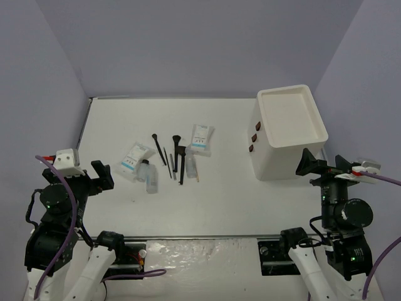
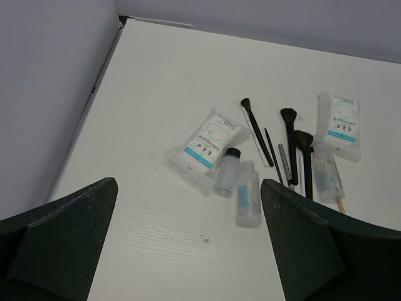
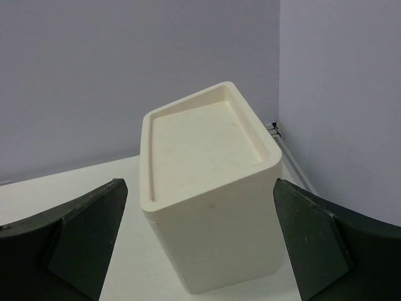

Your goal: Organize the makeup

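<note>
Organising job untouched: the makeup [image 1: 176, 157] lies scattered mid-table [image 1: 219, 200], with two white packets [image 2: 205, 145], thin black brushes [image 2: 291, 135] and small clear bottles [image 2: 249, 191], several of them touching. All looks light. The packets appear soft and are best pinched across a short edge. The brushes look stiff and slim, to be taken mid-handle. The bottles are smooth, may roll, and suit a hold across the body. At the cluster's 8 o'clock the left gripper [image 1: 100, 175] hangs wide apart and empty. At 4 o'clock the right gripper [image 1: 324, 164], equally spread and empty, faces the white box [image 1: 288, 132] standing at 3 o'clock.
</note>
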Robot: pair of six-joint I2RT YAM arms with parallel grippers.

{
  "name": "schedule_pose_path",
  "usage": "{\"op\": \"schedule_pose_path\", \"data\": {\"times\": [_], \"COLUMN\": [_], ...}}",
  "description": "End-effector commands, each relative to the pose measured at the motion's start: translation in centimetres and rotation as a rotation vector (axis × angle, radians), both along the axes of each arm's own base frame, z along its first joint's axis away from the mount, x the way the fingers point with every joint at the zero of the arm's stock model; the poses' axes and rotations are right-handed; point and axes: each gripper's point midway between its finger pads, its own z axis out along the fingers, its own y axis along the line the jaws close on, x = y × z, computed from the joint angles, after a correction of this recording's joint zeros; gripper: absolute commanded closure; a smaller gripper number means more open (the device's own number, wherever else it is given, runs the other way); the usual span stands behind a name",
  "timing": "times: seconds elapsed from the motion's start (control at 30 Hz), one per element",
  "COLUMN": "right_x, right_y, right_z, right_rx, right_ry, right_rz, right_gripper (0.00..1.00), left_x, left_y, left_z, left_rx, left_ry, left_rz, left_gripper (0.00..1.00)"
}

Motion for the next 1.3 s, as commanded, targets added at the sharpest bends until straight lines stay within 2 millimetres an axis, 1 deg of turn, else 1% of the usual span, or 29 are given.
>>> {"op": "schedule_pose_path", "data": {"times": [0.0, 0.03, 0.13, 0.27, 0.4, 0.43, 0.47, 0.5, 0.53, 0.6, 0.67, 0.7, 0.73, 0.8, 0.83, 0.87, 0.93, 1.0, 1.07, 1.17, 1.27], "right_x": [0.9, 1.0, 1.9, 4.9, 9.4, 10.6, 11.5, 12.1, 13.3, 14.7, 16.0, 16.1, 16.4, 17.5, 17.9, 18.4, 18.2, 18.4, 18.6, 18.8, 18.9], "right_y": [-0.9, -1.2, -0.9, -0.4, 0.9, 1.4, 1.9, 2.4, 3.1, 4.4, 7.0, 7.7, 8.8, 12.7, 13.8, 14.6, 16.6, 17.6, 18.2, 18.9, 18.7], "right_z": [1.1, 1.0, 0.7, 0.7, 1.4, 1.0, 0.8, 2.0, 1.7, 1.7, 1.4, 1.5, 1.2, -0.8, -2.0, -3.2, -5.2, -7.8, -9.7, -13.9, -17.0], "right_rx": [0.005, 0.001, -0.032, -0.075, -0.119, -0.127, -0.132, -0.128, -0.131, -0.153, -0.226, -0.267, -0.307, -0.389, -0.428, -0.466, -0.564, -0.662, -0.722, -0.845, -0.944], "right_ry": [-0.034, -0.026, 0.006, 0.127, 0.272, 0.309, 0.333, 0.321, 0.346, 0.369, 0.399, 0.407, 0.421, 0.469, 0.494, 0.52, 0.554, 0.599, 0.631, 0.697, 0.743], "right_rz": [-0.063, -0.079, -0.074, -0.071, -0.044, -0.031, -0.012, 0.008, 0.02, 0.028, 0.006, -0.039, -0.06, -0.019, -0.025, -0.045, -0.064, -0.11, -0.129, -0.171, -0.242], "right_gripper": [0.0, 0.0, 0.0, 0.0, 0.0, 0.0, 0.0, 0.0, 0.0, 0.0, 0.0, 0.0, 0.0, 0.0, 0.0, 0.0, 0.0, 0.0, 0.0, 0.0, 0.0], "left_x": [0.7, 0.7, 1.2, 2.5, 4.2, 4.6, 4.9, 5.2, 5.4, 5.9, 6.3, 6.5, 6.7, 6.9, 7.0, 7.0, 7.1, 7.0, 6.9, 6.8, 6.7], "left_y": [-0.3, -0.3, -0.5, -0.8, -1.5, -1.7, -1.8, -1.8, -1.9, -1.9, -1.9, -1.9, -2.0, -1.9, -1.8, -1.6, -1.3, -1.1, -1.0, -0.6, -0.5], "left_z": [1.3, 1.3, 1.3, 1.1, 1.0, 0.9, 0.9, 1.1, 1.0, 0.2, -0.2, -0.7, -1.1, -1.9, -2.3, -2.8, -3.4, -4.0, -4.1, -4.3, -4.5], "left_rx": [-0.03, -0.032, -0.032, -0.045, -0.056, -0.057, -0.059, -0.063, -0.067, -0.068, -0.073, -0.073, -0.072, -0.067, -0.062, -0.057, -0.048, -0.04, -0.035, -0.028, -0.025], "left_ry": [-0.034, -0.033, -0.024, 0.019, 0.05, 0.055, 0.054, 0.043, 0.041, 0.047, 0.043, 0.05, 0.058, 0.078, 0.087, 0.096, 0.107, 0.116, 0.121, 0.126, 0.131], "left_rz": [0.003, 0.002, 0.0, 0.004, -0.01, -0.012, -0.013, -0.013, -0.01, -0.006, 0.0, 0.002, 0.004, 0.011, 0.019, 0.03, 0.043, 0.053, 0.057, 0.075, 0.078], "left_gripper": [0.03, 0.03, 0.03, 0.03, 0.03, 0.03, 0.03, 0.03, 0.03, 0.03, 0.03, 0.03, 0.03, 0.03, 0.03, 0.03, 0.03, 0.03, 0.03, 0.03, 0.03]}}
